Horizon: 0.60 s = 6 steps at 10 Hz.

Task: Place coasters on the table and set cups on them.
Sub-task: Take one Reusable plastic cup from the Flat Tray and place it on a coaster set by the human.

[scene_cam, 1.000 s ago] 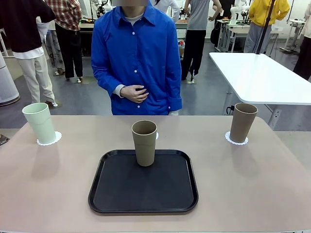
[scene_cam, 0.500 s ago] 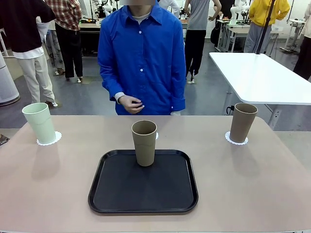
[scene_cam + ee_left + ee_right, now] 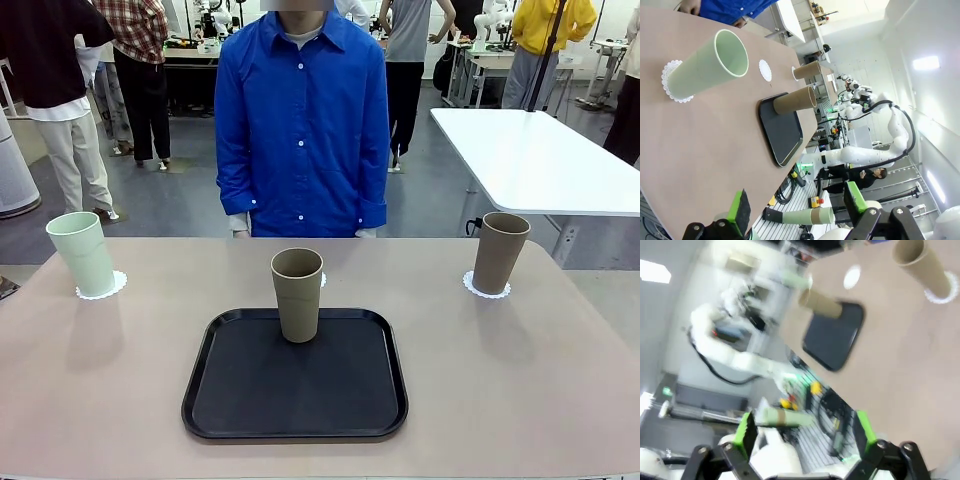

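On the beige table (image 3: 500, 390), a mint green cup (image 3: 83, 252) stands on a lacy white coaster (image 3: 101, 289) at the far left. One taupe cup (image 3: 498, 252) stands on a coaster (image 3: 486, 290) at the far right. A second taupe cup (image 3: 297, 293) stands on the black tray (image 3: 295, 385); behind it a sliver of a bare coaster (image 3: 322, 279) peeks out. In the left wrist view, my left gripper (image 3: 796, 202) is open and empty, well back from the mint cup (image 3: 710, 62) and the bare coaster (image 3: 765, 70). My right gripper (image 3: 805, 432) is open, far from the taupe cup (image 3: 920, 265).
A person in a blue shirt (image 3: 300, 130) stands at the table's far edge, arms down. A white table (image 3: 530, 150) stands beyond the far right corner. Other people move about in the background.
The person's hand has dropped from the chest to below the table's edge, and the person has shifted slightly right. Cups, coasters and tray have not moved.
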Each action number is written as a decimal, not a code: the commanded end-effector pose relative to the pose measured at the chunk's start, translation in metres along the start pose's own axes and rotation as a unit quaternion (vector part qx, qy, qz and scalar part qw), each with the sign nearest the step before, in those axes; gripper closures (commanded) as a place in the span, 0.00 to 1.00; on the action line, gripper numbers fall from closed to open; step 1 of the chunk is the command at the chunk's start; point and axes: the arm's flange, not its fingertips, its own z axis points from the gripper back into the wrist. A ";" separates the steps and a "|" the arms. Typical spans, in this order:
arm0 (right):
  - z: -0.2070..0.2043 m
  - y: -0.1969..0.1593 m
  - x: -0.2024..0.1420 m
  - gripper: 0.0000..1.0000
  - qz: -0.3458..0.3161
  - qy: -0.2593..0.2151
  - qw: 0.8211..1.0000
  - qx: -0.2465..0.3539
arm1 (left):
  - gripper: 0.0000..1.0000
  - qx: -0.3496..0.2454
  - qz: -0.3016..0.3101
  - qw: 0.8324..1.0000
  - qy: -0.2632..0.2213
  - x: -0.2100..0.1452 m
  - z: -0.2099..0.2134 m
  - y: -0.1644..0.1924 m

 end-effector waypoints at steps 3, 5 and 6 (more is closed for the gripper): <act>-0.080 0.073 0.103 0.00 0.083 0.119 0.975 -0.168 | 0.00 -0.003 -0.003 1.000 0.001 -0.001 0.002 -0.001; -0.138 0.082 0.143 0.00 0.095 0.148 0.960 -0.220 | 0.00 -0.003 -0.003 1.000 0.001 -0.001 0.002 -0.001; -0.168 0.073 0.155 0.00 0.104 0.159 0.953 -0.234 | 0.00 -0.003 -0.003 1.000 0.001 -0.001 0.002 -0.001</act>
